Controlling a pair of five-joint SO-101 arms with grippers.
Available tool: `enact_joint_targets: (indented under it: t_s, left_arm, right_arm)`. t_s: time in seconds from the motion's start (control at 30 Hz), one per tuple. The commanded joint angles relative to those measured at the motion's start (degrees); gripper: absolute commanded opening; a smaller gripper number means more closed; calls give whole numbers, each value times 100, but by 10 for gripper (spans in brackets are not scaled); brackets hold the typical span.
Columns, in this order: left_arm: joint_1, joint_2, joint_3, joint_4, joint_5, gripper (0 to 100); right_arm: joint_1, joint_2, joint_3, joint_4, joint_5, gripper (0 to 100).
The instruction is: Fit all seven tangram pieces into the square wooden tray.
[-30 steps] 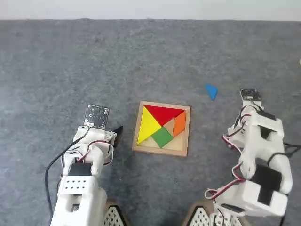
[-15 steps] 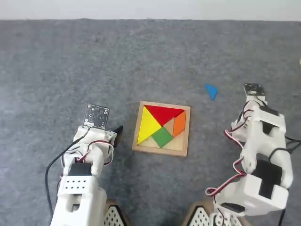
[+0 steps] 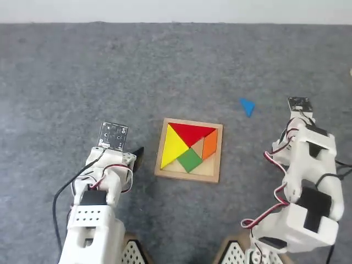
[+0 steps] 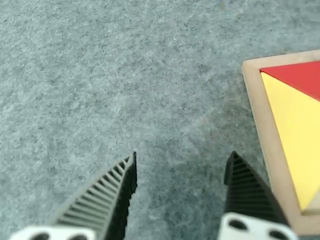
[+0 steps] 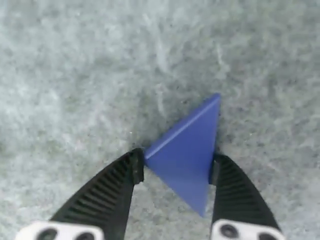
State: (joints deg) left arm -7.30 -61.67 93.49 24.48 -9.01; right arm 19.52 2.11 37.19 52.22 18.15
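**Blue triangle out on the mat, tray part filled**

We see the square wooden tray point(image 3: 204, 170) lying flat on the fuzzy grey mat point(image 3: 110, 71), about midway between the two arms. Inside it are four pieces:
- a large red triangle point(image 3: 191, 133) along the far edge
- a large yellow triangle point(image 3: 173, 147) along the left edge
- a green square point(image 3: 190, 160) standing on its point near the middle
- an orange slanted piece point(image 3: 209, 146) at the right

Pale bare wood shows along the tray's near side. The pieces look flat, smooth and painted.

A small blue triangle point(image 3: 247, 106) lies on the mat to the right of the tray and farther away, well apart from it.

On the right gripper point(image 5: 176, 156) the ribbed black fingers point(image 5: 105, 200) are spread apart. In its wrist view another triangle, a purple-blue one, sits between their tips. We cannot tell whether they touch it.

The left gripper point(image 4: 183, 160) also has its ribbed fingers apart. It is over the mat just left of the tray's left edge.
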Motion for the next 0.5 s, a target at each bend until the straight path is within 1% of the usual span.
enact_joint_targets:
  t_s: [0.0, 0.03, 0.17, 0.33, 0.4, 0.47]
  left_arm:
    - [-35, -105, -31, -97, -53, 280]
    - [-35, -105, -31, -97, -53, 280]
    - [-35, -105, -31, -97, -53, 280]
    - [-35, -105, -31, -97, -53, 280]
    - [-35, -105, -31, -97, -53, 280]
    - [-35, -105, -31, -97, -53, 280]
  right_arm:
    - [312, -48, -246, 171, -70, 111]
    - [374, -57, -246, 171, -44, 95]
    - [453, -57, -255, 189, -35, 110]
    - [444, -57, -492, 462, -79, 112]
    - [435, -57, -730, 505, -378, 113]
    - [426, -22, -1029, 514, -1152, 113]
